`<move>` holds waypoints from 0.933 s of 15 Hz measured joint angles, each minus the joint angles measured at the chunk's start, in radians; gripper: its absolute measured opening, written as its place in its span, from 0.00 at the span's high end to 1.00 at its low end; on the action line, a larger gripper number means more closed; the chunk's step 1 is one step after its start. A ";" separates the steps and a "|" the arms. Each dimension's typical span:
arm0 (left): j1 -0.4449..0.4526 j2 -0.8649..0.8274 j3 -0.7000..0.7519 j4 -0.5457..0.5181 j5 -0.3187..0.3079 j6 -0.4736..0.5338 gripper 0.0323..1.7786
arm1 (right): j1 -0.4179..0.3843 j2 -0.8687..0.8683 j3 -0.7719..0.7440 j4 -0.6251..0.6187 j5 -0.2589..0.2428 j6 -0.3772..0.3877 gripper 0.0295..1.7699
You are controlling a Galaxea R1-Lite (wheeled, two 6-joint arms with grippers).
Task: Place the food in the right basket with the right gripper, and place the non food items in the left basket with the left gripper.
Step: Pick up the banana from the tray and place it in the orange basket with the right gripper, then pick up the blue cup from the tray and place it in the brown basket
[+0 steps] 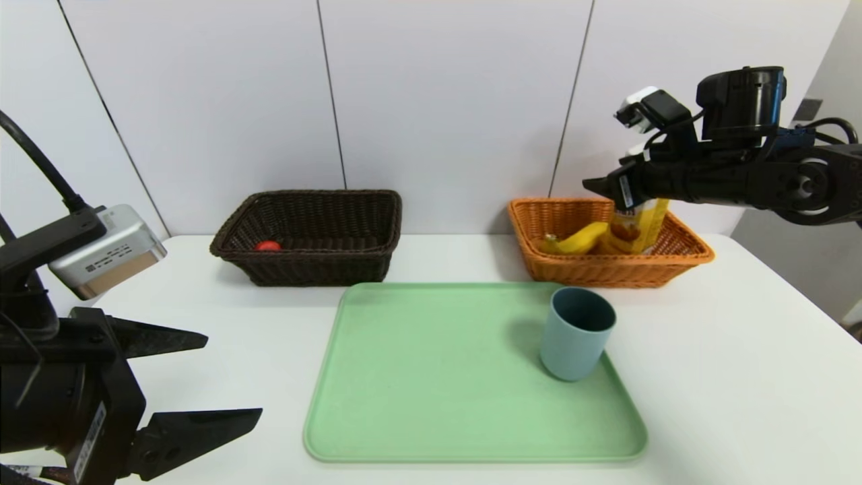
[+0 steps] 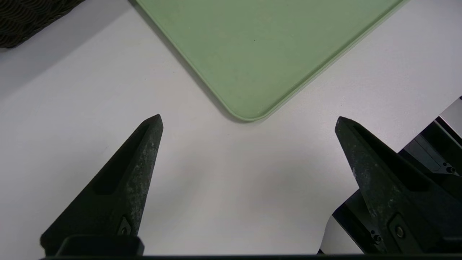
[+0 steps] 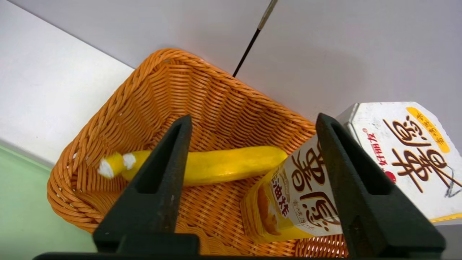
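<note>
The right gripper (image 3: pixel 252 124) hovers over the orange basket (image 1: pixel 609 266), fingers spread and gripping nothing. Inside, the snack box (image 3: pixel 306 187) stands tilted, its top toward the wall; one finger hides part of it. The banana (image 3: pixel 216 166) lies flat along the basket floor. The left gripper (image 2: pixel 249 121) hangs wide open over the worktop (image 2: pixel 216 187). The cup (image 1: pixel 576 333) stands upright on the tray (image 1: pixel 431 377). The duck (image 1: pixel 267 246) barely shows in the dark basket (image 1: pixel 310 236).

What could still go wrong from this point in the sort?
The snack box stands tilted in the orange basket beside the banana; with one finger of the open right gripper close by it, pulling back could topple it. The cup sits near the green tray edge, so the left gripper might knock it over.
</note>
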 joint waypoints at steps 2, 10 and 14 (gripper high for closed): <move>0.000 0.000 0.000 0.000 0.000 0.000 0.05 | 0.000 -0.004 -0.014 0.009 0.002 0.002 0.25; 0.001 -0.014 0.006 0.000 0.003 -0.007 0.05 | 0.040 -0.153 -0.142 0.383 0.082 0.190 0.11; 0.001 -0.021 0.006 -0.002 0.005 -0.022 0.05 | 0.024 -0.254 -0.217 0.634 0.174 0.295 0.08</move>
